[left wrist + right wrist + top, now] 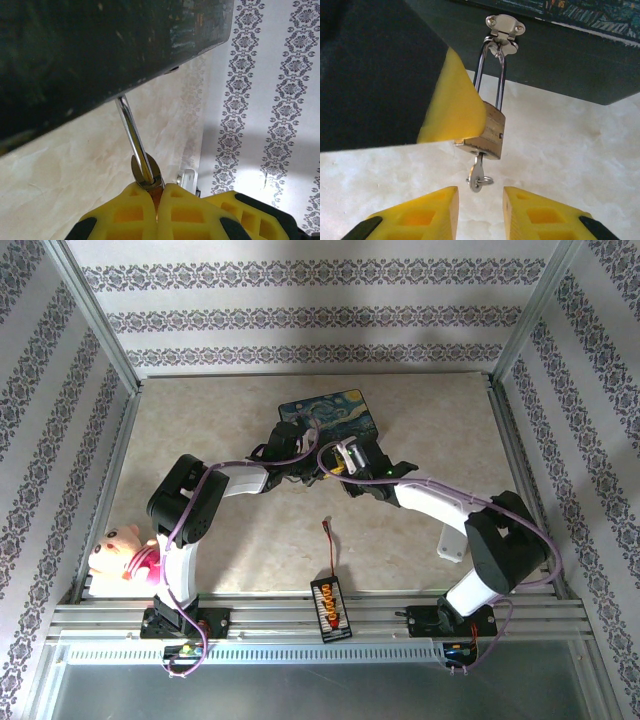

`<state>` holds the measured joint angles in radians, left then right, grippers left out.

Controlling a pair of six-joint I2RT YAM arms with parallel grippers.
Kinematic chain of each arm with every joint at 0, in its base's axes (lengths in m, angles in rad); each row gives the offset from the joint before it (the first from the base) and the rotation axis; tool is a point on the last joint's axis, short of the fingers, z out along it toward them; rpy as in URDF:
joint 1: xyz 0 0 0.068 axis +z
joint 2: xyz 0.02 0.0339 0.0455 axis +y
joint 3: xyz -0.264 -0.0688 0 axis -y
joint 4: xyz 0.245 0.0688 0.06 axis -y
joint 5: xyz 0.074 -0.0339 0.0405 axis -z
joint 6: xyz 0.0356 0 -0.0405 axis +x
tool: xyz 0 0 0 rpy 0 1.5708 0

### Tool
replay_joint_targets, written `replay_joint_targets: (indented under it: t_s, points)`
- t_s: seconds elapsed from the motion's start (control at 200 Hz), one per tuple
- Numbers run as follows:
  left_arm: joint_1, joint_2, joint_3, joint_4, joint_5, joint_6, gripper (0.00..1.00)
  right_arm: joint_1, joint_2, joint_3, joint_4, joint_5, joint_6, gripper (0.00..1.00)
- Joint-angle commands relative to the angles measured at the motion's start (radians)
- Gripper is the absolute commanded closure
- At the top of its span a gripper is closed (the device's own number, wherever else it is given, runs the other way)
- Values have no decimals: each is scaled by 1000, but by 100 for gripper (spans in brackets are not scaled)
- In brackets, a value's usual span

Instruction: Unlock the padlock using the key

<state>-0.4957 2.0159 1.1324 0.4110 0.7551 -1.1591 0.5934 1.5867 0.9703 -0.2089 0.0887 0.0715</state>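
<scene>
Right gripper (480,191) open, 2 fingers apart just below key (476,175), which sits in padlock (490,132) keyhole. Padlock hangs from box latch (504,25), left gripper (157,187) clamped on its body. Key looks tiny, stiff, likely slippery: pinch head flat, twist gently.

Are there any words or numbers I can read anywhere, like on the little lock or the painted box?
No words or numbers can be read here.
padlock: a tiny dark mark on its side, too small to read.
painted box: a swirly picture, no words seen.
black board at the table's near edge: too small to tell.
</scene>
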Motion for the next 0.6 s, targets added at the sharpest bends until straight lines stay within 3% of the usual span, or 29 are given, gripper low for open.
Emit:
replay_joint_targets:
  t_s: [0.0,0.595]
  points:
    - [-3,78,-74,-232,64,-149,100,-2,19,35,1,5,-9,71]
    - [-3,75,-81,-212,74,-151,100,-32,65,51,23,-34,14,77]
